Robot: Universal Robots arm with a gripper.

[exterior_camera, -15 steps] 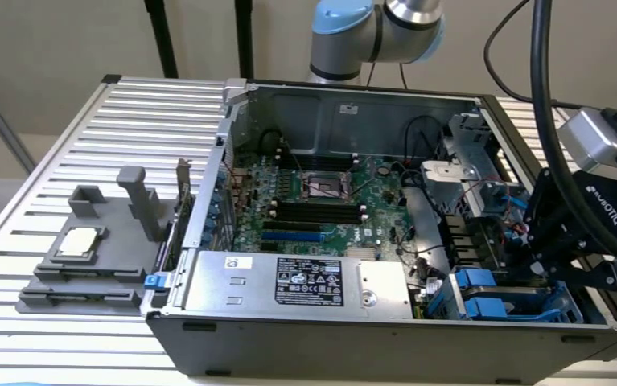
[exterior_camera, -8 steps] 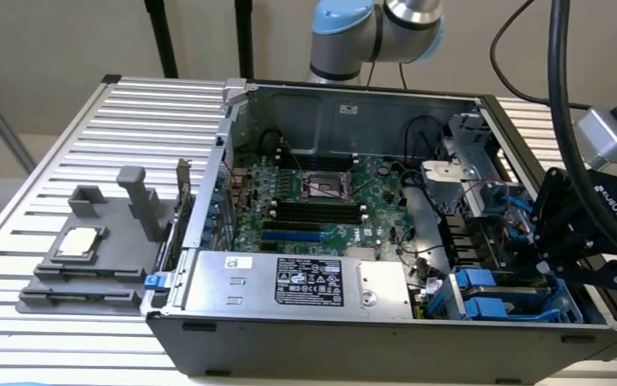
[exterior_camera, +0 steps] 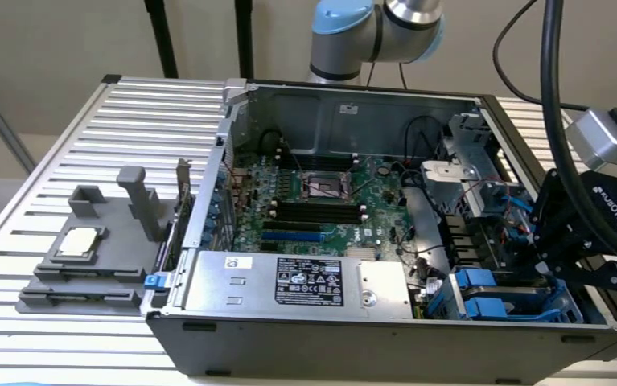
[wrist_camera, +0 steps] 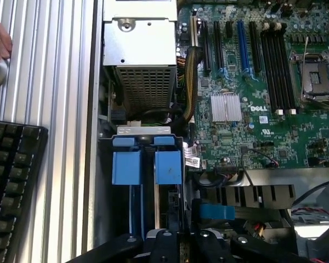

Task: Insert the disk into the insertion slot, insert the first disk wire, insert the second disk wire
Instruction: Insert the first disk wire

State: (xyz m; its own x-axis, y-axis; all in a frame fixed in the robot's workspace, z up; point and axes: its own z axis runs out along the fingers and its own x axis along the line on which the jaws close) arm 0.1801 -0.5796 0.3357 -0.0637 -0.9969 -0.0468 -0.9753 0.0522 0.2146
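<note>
Above the insertion slot (wrist_camera: pixel 148 164) — two blue tabs (wrist_camera: pixel 168 167) — one pincer (wrist_camera: pixel 178 241), grip state unclear

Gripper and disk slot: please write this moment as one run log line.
gripper: above insertion slot | slot: blue tabs visible | motherboard: exposed | power supply: in the case

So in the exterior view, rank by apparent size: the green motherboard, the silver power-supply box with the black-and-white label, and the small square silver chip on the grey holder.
1. Green motherboard
2. Silver power-supply box
3. Small square silver chip
</note>
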